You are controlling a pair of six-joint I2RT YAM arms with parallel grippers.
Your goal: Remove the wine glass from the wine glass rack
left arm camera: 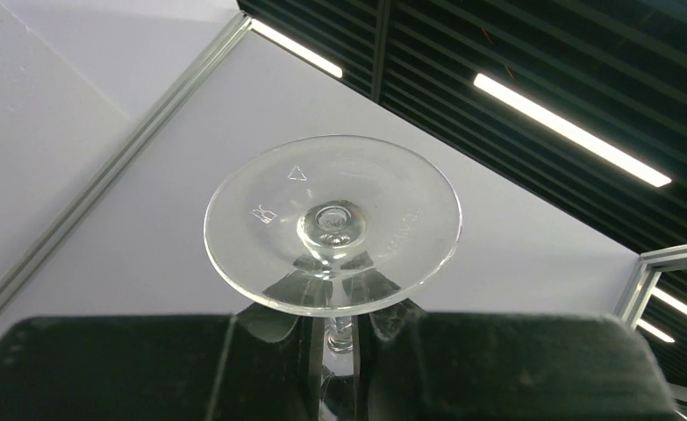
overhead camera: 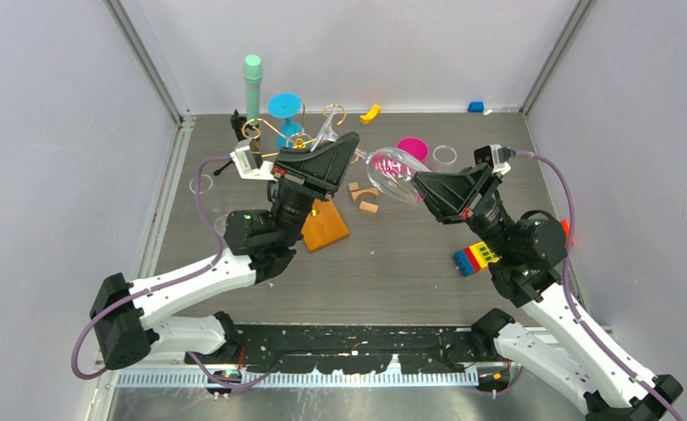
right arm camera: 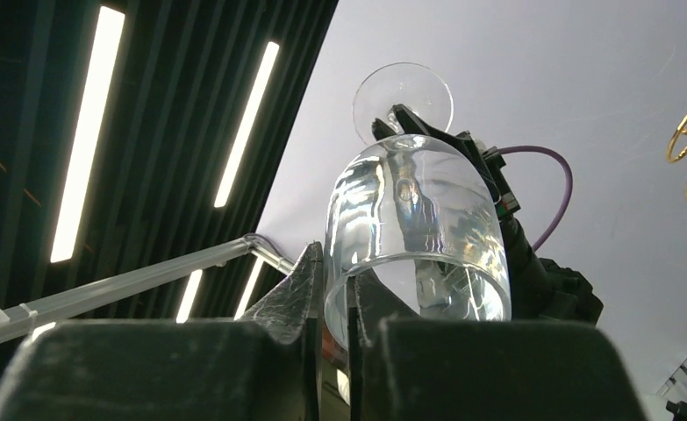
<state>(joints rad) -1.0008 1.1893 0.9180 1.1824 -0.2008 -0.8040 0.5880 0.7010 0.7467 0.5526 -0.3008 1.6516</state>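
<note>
Nearest overhead is the arms' mounting rail (overhead camera: 357,360); beyond it the wine glass (overhead camera: 394,171) lies sideways in the air beside the rack (overhead camera: 326,226), its long axis running from the left fingers (overhead camera: 344,149) to the right fingers (overhead camera: 427,186). Left wrist: fingers (left arm camera: 497,368) pinch the stem (left arm camera: 341,331) under the foot (left arm camera: 332,224); the rest is hidden. Right wrist: fingers (right arm camera: 287,298) nip the rim of the bowl (right arm camera: 418,228); the stem and foot show beyond it.

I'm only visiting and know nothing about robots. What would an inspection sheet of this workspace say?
Surface: dark grey table.
Job's things: clear wine glass held sideways in the air, off the gold wire rack with its orange-brown wooden base.
Clutter: tall green cylinder, blue spool-shaped stand, magenta goblet, wooden blocks, multicoloured brick stack.
Grippers: left gripper shut on the stem; right gripper pinching the bowl's rim.
Cables: purple cable along each arm.
Surroundings: pale walls, metal frame posts.
</note>
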